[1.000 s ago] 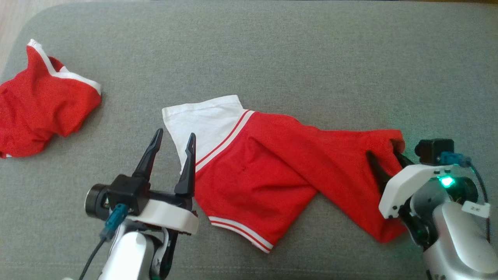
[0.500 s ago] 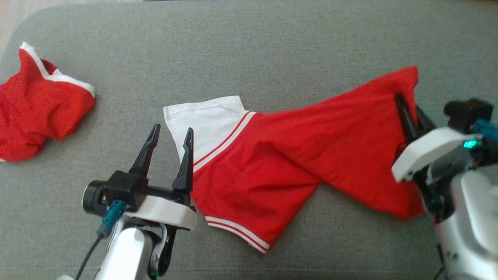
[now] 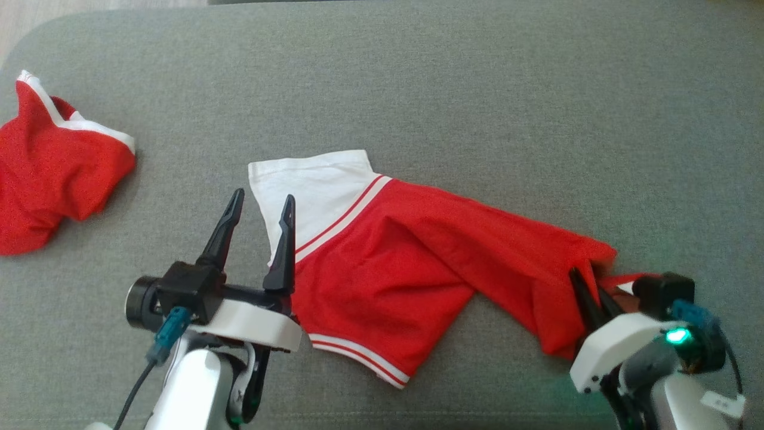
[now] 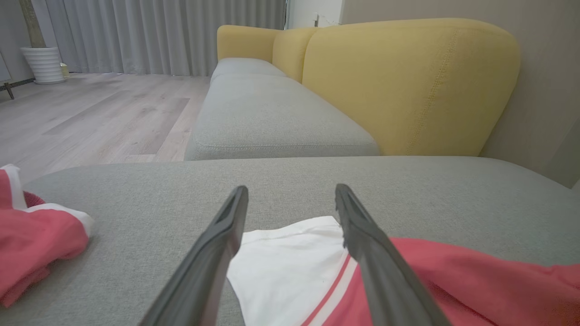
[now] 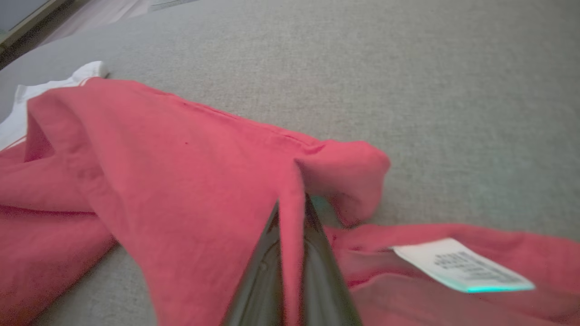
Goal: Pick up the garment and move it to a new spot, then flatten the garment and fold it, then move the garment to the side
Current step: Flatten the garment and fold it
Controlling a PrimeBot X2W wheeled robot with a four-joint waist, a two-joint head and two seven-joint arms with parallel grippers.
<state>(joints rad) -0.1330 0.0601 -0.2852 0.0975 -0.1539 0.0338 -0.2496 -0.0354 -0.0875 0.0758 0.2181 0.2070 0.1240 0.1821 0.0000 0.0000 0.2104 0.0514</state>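
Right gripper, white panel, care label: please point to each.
right gripper point(image 5: 292, 206), right wrist view, between its shut fingertips
white panel point(image 3: 313, 185), head view, its middle
care label point(image 5: 457, 265), right wrist view, its middle

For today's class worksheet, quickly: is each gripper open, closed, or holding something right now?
Left gripper: open, holding nothing.
Right gripper: closed on a fold of the red shirt.

You're clamping the right claw point(image 3: 588, 283), open a second ago, onto the red end of the garment point(image 3: 388, 263). After swinging that end up and away, you're pulling it back down toward you, fabric bunching, white label point(image 5: 462, 267) flipping into view.
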